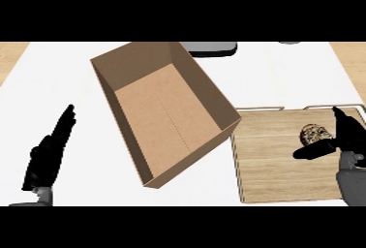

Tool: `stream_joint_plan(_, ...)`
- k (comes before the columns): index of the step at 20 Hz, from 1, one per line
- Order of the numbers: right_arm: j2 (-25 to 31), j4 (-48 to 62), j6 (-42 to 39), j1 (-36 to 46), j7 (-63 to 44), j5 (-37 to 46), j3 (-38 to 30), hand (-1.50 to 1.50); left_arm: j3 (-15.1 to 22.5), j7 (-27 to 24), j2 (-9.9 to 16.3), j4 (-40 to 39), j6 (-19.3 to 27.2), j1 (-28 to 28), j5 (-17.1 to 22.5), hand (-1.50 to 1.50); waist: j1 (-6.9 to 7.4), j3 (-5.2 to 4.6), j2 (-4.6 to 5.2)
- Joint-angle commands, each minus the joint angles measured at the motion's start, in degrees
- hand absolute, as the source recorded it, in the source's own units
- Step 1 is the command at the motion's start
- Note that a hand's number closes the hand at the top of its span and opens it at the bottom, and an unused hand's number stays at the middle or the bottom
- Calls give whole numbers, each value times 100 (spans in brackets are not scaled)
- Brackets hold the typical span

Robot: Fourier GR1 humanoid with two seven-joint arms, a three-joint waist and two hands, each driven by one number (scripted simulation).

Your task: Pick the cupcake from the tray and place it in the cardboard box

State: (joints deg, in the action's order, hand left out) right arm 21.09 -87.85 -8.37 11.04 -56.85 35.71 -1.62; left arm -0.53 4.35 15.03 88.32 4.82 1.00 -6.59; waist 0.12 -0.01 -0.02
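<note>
Wooden tray (286,184) sits at my four o'clock with the cupcake (313,134) on it, my right hand (342,140) spread beside it, thumb just below. Cardboard box (160,111) lies open at centre. Left hand (49,152) rests straight-fingered at eight o'clock on the white bench (85,193).

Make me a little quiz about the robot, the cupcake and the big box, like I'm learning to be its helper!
1. True or false: the cupcake is already inside the cardboard box.
2. Which hand is next to the cupcake?
A. the left hand
B. the right hand
C. both hands
3. Fill in the gap: the cupcake sits on the wooden ____.

Key
1. False. It lies on the tray, to the right of the box, and nothing shows inside the box.
2. B. Its fingers and thumb are spread beside the cupcake, not closed round it. The left hand rests open at the left of the view.
3. tray
</note>
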Motion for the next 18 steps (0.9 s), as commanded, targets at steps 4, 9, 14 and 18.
stream_joint_plan(4, -268, 715, 75, 281, 200, 312, -102, -150, 10, -217, -384, -431, 127, -269, -315, 0, -3, 1, 6)
stream_joint_plan(9, -258, 576, -239, 35, 235, 341, -182, -150, -120, 0, -347, -153, -41, -188, -337, 0, -5, 1, 4)
stream_joint_plan(14, -293, 952, -51, 193, 778, 300, -433, 150, -374, -191, -290, -395, -232, -158, -264, 0, 2, 1, 4)
stream_joint_plan(18, -184, 329, 360, -279, 481, 1302, 153, 150, -84, 124, -452, 152, -81, -80, -425, 0, -11, 1, -4)
